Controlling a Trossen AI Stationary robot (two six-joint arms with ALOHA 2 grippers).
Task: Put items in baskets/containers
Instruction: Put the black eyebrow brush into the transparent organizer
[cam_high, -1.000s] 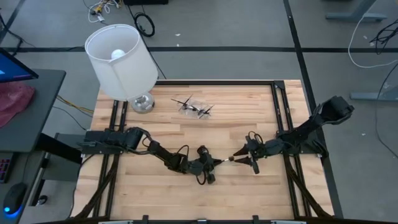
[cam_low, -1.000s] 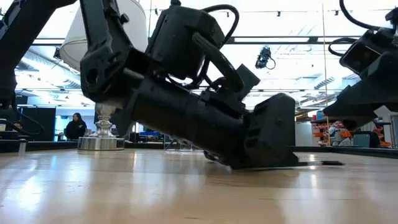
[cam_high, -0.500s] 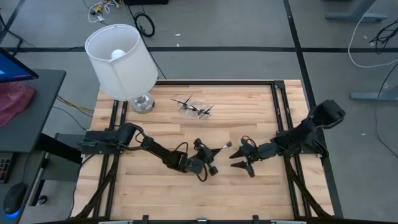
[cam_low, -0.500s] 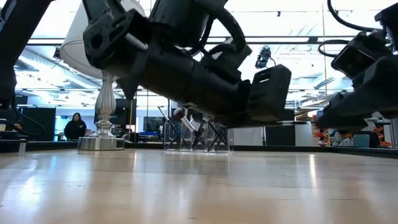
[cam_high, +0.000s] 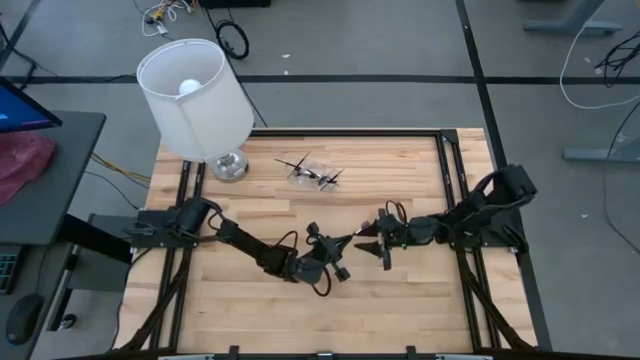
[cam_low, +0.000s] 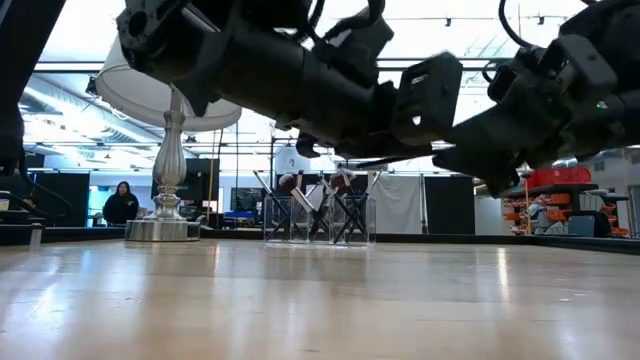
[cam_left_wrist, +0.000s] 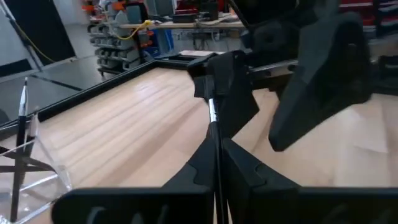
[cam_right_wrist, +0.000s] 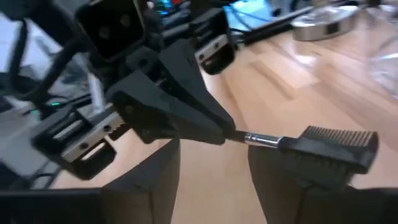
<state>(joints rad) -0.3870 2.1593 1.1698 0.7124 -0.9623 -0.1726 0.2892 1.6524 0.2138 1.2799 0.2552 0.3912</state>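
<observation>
Gripping a makeup brush (cam_right_wrist: 323, 147) by its handle, the left gripper (cam_high: 338, 251) hovers mid-table; the right gripper (cam_high: 374, 240) – fingers spread – flanks the comb-like tip; clear container (cam_high: 312, 172) well apart.

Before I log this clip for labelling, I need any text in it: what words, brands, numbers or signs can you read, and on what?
None can be read.
The dark-handled makeup brush with a comb tip, held in the left gripper: no marking shows.
The small clear plastic container and the white-shaded lamp: plain.
Shelving in the room behind the table: too blurred to read.
</observation>
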